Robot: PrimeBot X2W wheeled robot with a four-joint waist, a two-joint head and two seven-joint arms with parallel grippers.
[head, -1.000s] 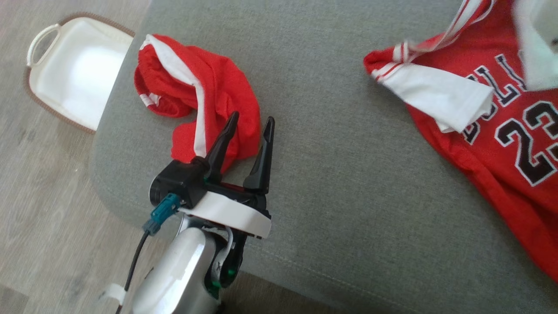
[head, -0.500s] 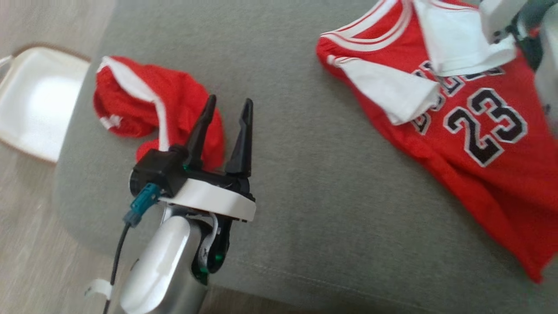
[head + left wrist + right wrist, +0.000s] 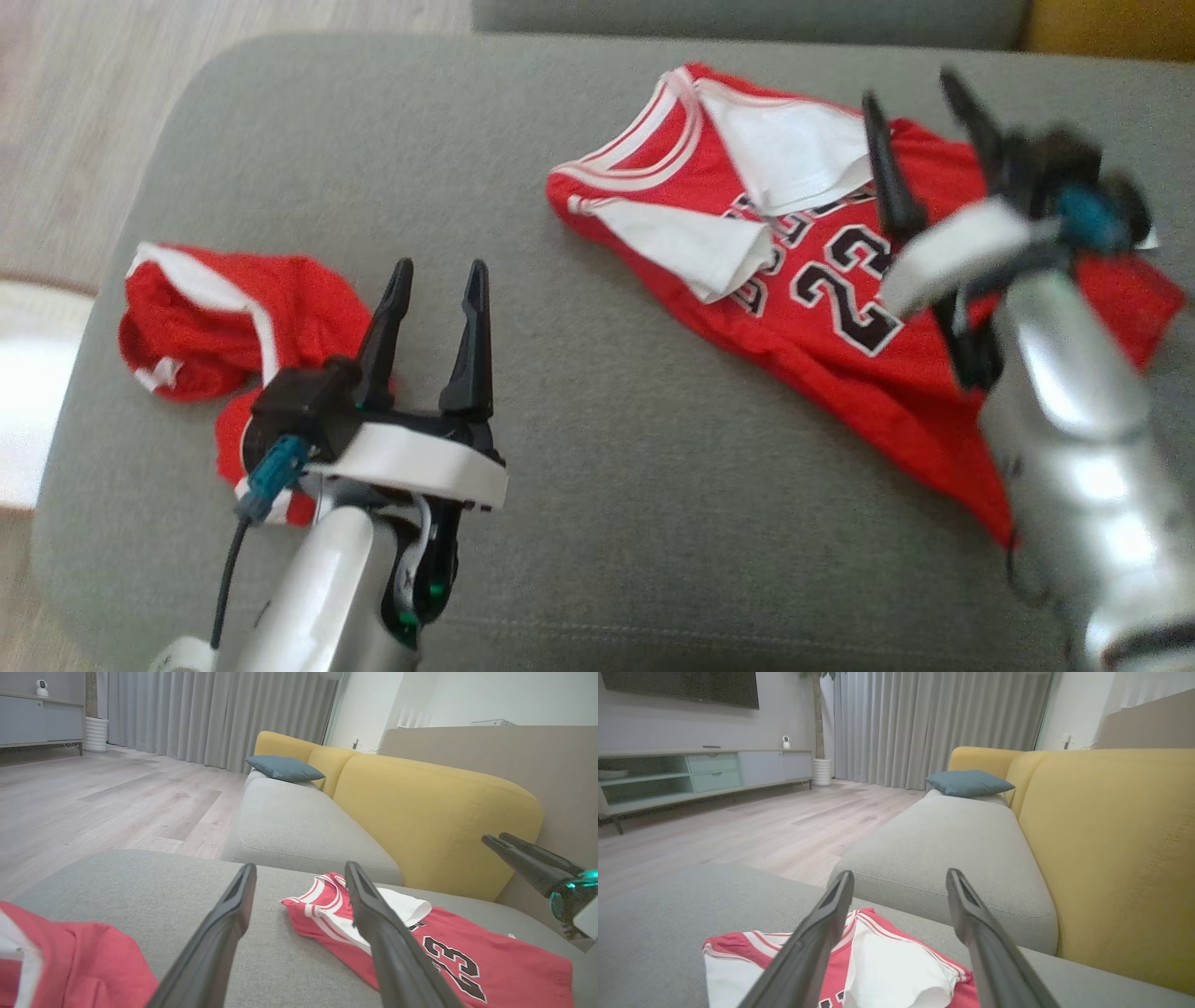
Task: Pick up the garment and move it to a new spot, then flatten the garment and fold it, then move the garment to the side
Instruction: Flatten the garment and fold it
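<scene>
Jersey lies on the grey seat, right of centre and toward the far side. Its number 23 faces up, and two white flaps are folded over its far-left part by the neck. Your right gripper hangs over the jersey's right half, fingers spread wide, released and empty. The blur there keeps you from telling whether it touches the cloth. Your left gripper is at the near left, also released with nothing between its fingers, which point far over bare seat. Shorts, red with a white stripe, lie crumpled at the seat's left edge, partly hidden behind that gripper's body. From the right wrist you see a yellow backrest on the right and a blue pillow on the farther seat
</scene>
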